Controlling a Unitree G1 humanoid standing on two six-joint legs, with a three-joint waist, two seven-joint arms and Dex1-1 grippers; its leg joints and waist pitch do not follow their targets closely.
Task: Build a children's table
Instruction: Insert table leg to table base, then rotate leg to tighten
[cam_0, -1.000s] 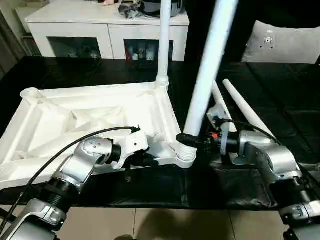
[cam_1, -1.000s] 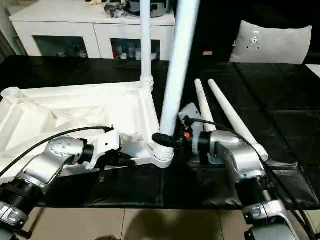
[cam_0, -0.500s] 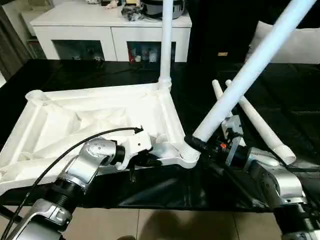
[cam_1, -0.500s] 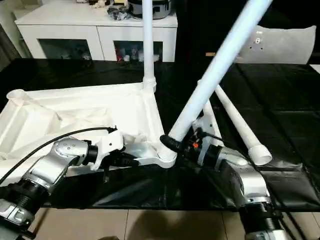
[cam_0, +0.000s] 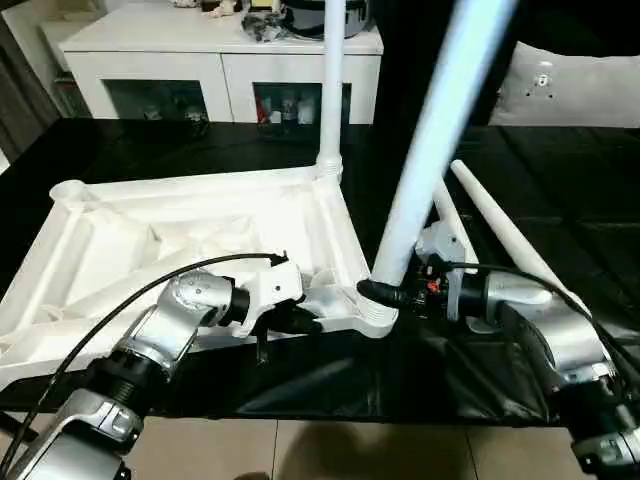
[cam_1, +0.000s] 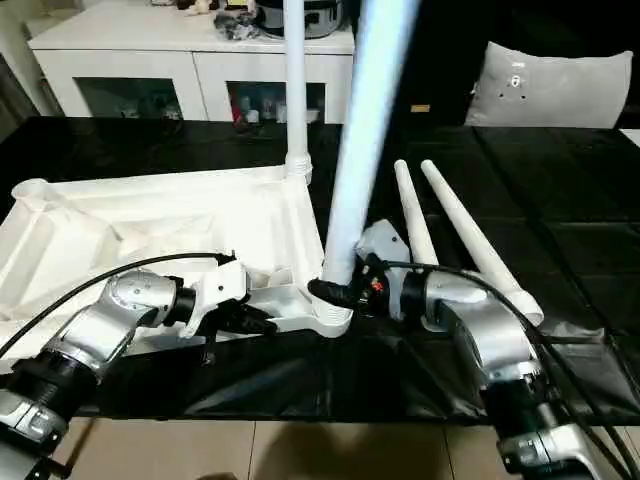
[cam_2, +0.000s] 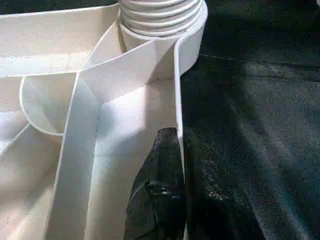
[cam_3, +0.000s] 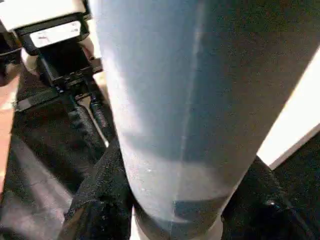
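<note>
item: white plastic rectangular table top, laid upside down on a black table cover, ribbed cross-braced underside upward, round sockets at the corners.

item: first long white tapered round leg, seated upright in the far corner socket.

item: second long white tapered leg, threaded foot set in the near corner socket, shaft tilted a little toward the robot's right and not yet plumb.

item: two spare white tapered legs, lying on the cover well to the right of the top, long axes running away from the robot.

item: right gripper, black fingers clamped around the base of the second leg just above the socket; the leg is grasped.

item: left gripper, clenched on the near rim of the top, one black finger seen pressed inside the thin wall beside the near socket.

relation governing the coming move: the leg's long axis rises from the socket and leans rightward off the socket's own upright axis. alignment and turning are judged to fall to the right arm, which is at the leg; bracing the top is left to the left arm.

background: white glass-door cabinet; grey cushion.
</note>
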